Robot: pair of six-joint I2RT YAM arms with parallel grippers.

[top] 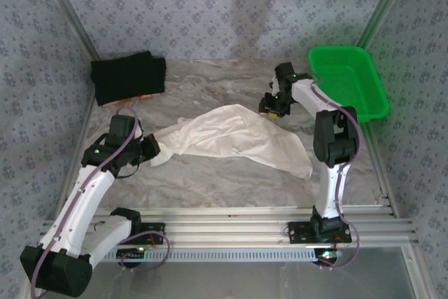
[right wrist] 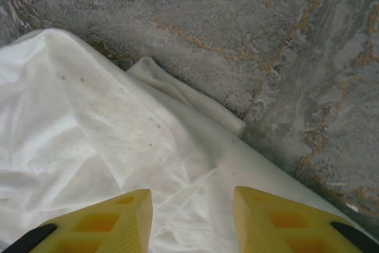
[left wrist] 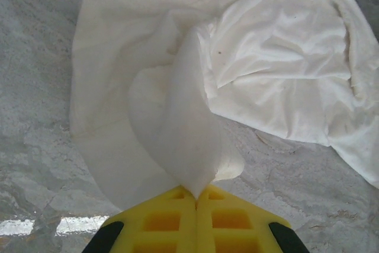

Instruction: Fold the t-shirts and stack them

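Because the cream-white t-shirt [top: 231, 134] is light, limp cloth crumpled across the table [top: 210, 180], it'll sag and drag, so a hem or corner looks like the best hold. The left gripper [left wrist: 196, 197] is pinched tight on a raised fold at its left end. The right gripper [right wrist: 192, 205] hovers part-spread over the far edge, gripping nothing. The black t-shirt [top: 128, 78] sits folded, far left.
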